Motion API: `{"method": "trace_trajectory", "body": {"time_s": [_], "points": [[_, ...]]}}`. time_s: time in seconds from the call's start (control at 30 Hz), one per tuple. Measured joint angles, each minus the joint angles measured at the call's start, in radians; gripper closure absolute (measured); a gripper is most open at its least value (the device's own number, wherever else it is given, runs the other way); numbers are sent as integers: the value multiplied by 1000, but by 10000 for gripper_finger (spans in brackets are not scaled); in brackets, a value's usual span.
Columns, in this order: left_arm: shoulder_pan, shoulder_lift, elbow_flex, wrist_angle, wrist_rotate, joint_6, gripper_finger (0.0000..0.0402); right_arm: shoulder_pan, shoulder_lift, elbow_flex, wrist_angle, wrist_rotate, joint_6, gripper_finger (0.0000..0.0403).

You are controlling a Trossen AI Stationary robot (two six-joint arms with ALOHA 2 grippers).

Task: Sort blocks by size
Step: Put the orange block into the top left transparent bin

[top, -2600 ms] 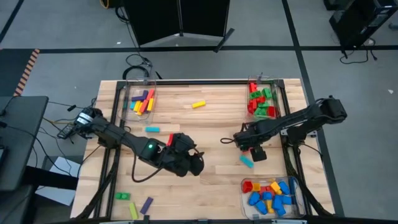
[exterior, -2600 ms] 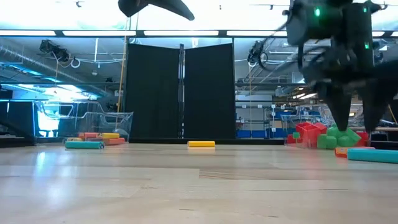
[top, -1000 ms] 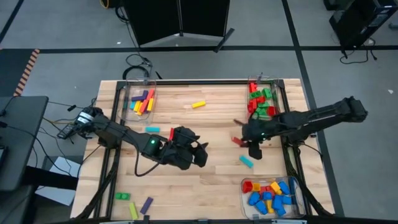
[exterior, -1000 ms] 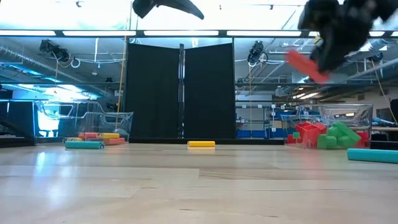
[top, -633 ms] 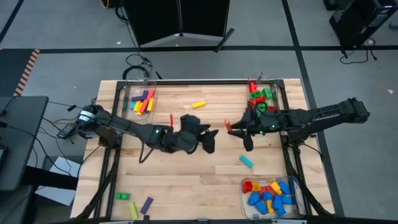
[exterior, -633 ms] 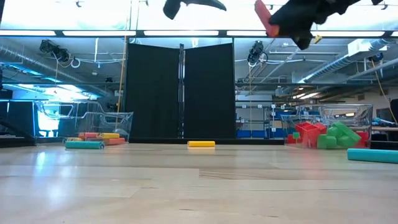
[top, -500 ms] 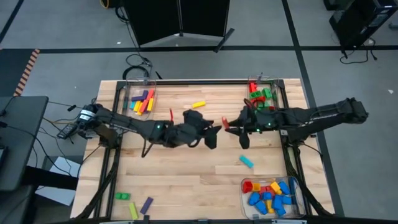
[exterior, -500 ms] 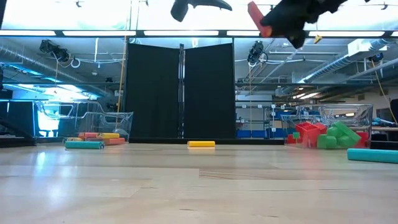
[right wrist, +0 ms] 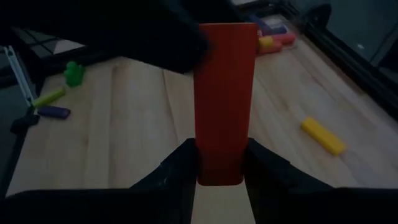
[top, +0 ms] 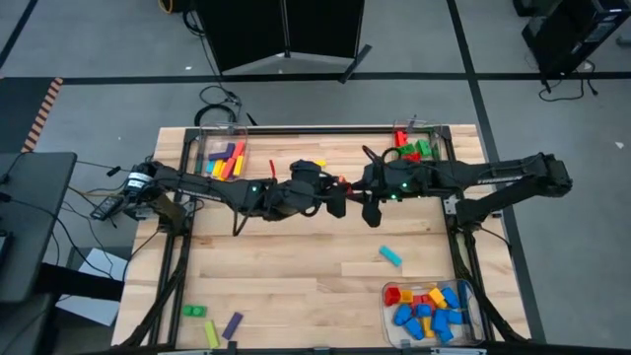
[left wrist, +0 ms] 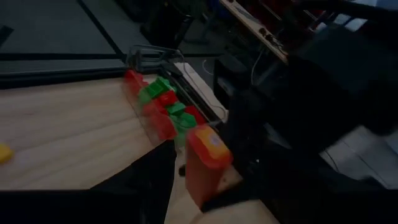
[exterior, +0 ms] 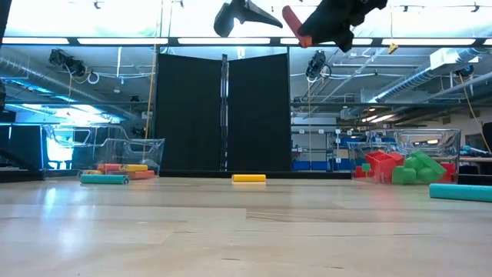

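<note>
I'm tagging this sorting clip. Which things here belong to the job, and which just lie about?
Job:
- red bar held aloft in the right tool
- left tool, open beside it
- yellow brick, teal bar, loose on the table
- three clear bins

Lying about:
- cables on the floor
- black screen

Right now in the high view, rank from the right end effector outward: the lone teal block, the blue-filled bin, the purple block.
From the right end effector, mid-table:
1. Teal block, just below it.
2. Clear bin of mostly blue blocks, bottom right.
3. Purple block, bottom left.
</note>
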Motion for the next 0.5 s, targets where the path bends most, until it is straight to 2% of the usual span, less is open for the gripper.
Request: {"method": "trace_trajectory", "body": {"time_s": [0.27,0.37,0.5], "points": [[40,1,0,-25,0,2,171,-8,54,54,8,-5,-73,284],[47,3,0,-26,0,3,194,-27,59,65,13,-5,-76,284],[51,3,0,-27,0,25,244,-53,58,65,27,-5,-76,284]]}}
